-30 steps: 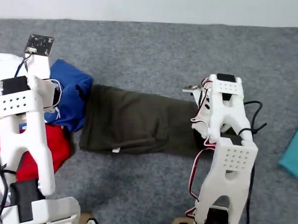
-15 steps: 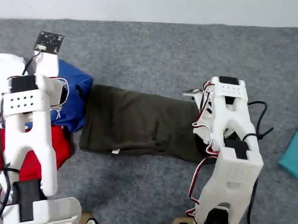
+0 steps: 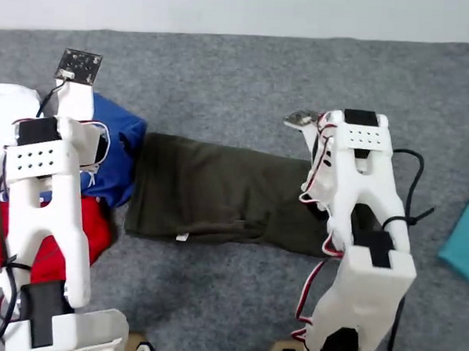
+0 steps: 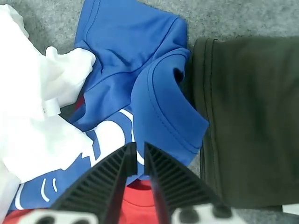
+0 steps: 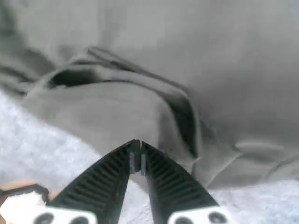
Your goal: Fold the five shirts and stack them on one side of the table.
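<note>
High view: a long folded dark olive cloth shirt [image 3: 210,194] lies mid-way across the grey carpeted worktop [image 3: 224,73], its right end hidden under the right arm. At its left end a crumpled blue shirt [image 3: 118,150], a red shirt [image 3: 94,227] and a white shirt [image 3: 2,108] overlap, partly covered by the left arm. A teal shirt [image 3: 467,235] is cut off at the right edge. The left end effector [image 4: 139,147] is pressed together above the blue shirt. The right end effector [image 5: 136,144] is pressed together at the olive shirt's edge; whether it pinches cloth is hard to make out.

Your olive shirt [image 3: 218,194] lies folded at the centre of the table [image 3: 224,80]; the blue shirt [image 3: 118,146], white shirt [image 3: 2,108] and red shirt [image 3: 98,227] bunch at the left edge, the teal shirt [image 3: 467,235] at the right.
</note>
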